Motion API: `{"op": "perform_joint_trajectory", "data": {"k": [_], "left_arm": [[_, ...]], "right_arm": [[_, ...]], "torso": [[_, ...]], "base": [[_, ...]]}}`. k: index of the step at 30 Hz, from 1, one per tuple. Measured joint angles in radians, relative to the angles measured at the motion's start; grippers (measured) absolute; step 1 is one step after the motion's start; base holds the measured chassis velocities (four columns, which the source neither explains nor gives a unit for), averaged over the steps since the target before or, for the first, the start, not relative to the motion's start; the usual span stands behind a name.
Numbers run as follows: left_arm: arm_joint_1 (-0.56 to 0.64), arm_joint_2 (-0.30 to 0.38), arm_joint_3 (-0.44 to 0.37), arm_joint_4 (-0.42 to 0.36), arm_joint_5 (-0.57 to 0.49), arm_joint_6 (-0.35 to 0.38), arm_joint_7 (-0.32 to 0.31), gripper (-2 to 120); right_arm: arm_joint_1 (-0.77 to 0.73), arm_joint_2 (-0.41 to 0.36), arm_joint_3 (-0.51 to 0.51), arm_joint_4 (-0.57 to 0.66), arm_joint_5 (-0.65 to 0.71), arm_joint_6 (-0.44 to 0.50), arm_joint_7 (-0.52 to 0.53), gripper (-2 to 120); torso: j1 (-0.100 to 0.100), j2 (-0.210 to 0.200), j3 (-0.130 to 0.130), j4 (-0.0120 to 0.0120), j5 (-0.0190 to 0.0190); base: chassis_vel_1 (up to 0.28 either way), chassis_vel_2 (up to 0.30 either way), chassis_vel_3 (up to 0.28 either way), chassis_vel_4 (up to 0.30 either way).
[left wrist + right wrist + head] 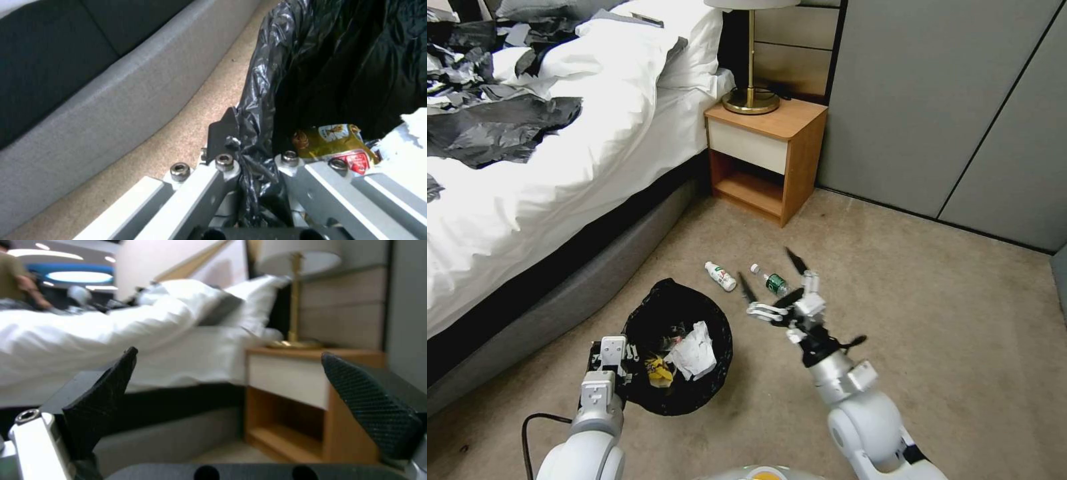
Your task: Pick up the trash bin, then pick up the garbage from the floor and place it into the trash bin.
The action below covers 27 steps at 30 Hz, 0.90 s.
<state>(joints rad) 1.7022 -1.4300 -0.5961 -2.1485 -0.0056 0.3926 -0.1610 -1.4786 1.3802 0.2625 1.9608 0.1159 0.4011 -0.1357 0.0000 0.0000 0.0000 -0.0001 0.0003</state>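
The trash bin [677,347] wears a glossy, crinkled black plastic liner; crumpled white paper [694,351] lies inside. The floor [934,313] is matt tan carpet. The nightstand [766,157] looks like smooth wood, the lamp [751,80] polished brass. The right gripper [770,273] has rough-textured black fingers [369,406].

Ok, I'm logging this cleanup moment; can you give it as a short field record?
bin: round trash bin with black plastic liner, on carpet beside the bed
in bin: crumpled white paper, yellow wrapper
left gripper: shut on bin rim
right gripper: open, above carpet
on floor: white-labelled bottle, green-labelled bottle
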Motion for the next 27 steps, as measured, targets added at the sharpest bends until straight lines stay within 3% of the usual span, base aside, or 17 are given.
{"op": "perform_joint_trajectory", "data": {"k": [10,27], "left_arm": [[-0.004,0.001,-0.006,0.0,-0.008,0.001,0.0,1],[0.001,0.0,-0.008,-0.013,-0.01,0.0,0.0,1]], "right_arm": [[-0.024,0.022,0.093,-0.067,-0.017,-0.035,0.066,100],[-0.016,0.024,0.12,-0.099,-0.013,-0.055,0.056,100]], "torso": [[0.0,0.0,0.0,0.0002,-0.0002],[0.0,0.0,0.0,0.0001,-0.0003]], "base": [[0.0,0.0,0.0,0.0],[0.0,0.0,0.0,0.0]]}}
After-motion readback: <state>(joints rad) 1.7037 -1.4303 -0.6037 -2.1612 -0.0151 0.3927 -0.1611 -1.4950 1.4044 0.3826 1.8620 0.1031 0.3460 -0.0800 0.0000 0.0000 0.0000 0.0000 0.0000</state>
